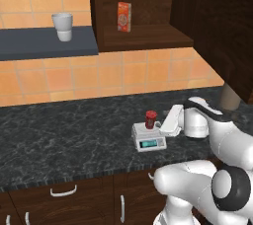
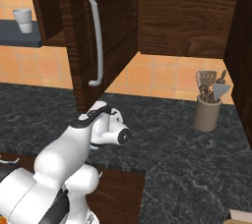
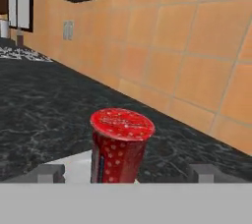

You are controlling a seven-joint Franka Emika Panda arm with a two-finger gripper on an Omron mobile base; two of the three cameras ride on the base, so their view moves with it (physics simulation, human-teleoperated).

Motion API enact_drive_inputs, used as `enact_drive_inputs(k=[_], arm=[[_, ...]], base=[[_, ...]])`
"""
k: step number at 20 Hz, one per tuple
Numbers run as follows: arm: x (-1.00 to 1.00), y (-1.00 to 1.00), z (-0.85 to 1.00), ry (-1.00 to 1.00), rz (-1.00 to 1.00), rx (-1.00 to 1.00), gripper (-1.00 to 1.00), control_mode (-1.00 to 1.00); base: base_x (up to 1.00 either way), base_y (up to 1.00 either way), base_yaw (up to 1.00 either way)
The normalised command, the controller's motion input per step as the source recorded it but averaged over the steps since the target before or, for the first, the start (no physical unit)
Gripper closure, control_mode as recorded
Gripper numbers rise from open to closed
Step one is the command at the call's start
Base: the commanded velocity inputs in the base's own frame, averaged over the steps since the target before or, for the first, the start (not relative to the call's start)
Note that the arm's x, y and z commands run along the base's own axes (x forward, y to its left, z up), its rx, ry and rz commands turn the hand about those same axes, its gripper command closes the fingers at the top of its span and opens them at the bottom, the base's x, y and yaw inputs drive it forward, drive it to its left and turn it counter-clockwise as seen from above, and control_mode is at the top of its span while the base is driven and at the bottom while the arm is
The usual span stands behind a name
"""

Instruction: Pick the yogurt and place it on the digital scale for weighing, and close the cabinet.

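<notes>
The yogurt, a dark-red cup with pale dots, stands upright on the top plate of the digital scale on the dark counter. In the hand view the yogurt rises close in front, on the pale scale plate. My gripper is just right of the cup and open; its fingertips stand wide on either side, apart from the cup. The cabinet is open, and its door with the silver bar handle swings out over the counter.
An orange-and-white carton stands inside the cabinet. A white cup sits on the dark shelf at the left. A utensil holder stands on the counter to the right. Drawers with curved handles run below the counter edge.
</notes>
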Motion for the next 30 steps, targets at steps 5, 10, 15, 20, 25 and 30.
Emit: enact_drive_inputs(k=[5, 10, 15, 20, 25, 30], arm=[[-0.39, -0.57, 0.23, -0.17, -0.04, 0.16, -1.00, -1.00], [-0.37, -0.40, 0.01, -0.08, -0.01, 0.05, -1.00, -1.00], [-0.37, -0.83, 0.27, -0.13, 0.00, 0.14, -1.00, -1.00], [-0.57, -0.96, 0.51, -0.28, 0.02, 0.12, -1.00, -1.00], [-0.44, -0.74, 0.96, -0.27, 0.05, 0.12, -1.00, -1.00], [-0.27, -0.54, 1.00, -0.22, 0.05, 0.11, -1.00, -1.00]], base=[[0.00, 0.00, 0.00], [0.00, 0.00, 0.00], [0.00, 0.00, 0.00], [0.00, 0.00, 0.00], [0.00, 0.00, 0.00], [0.00, 0.00, 0.00]])
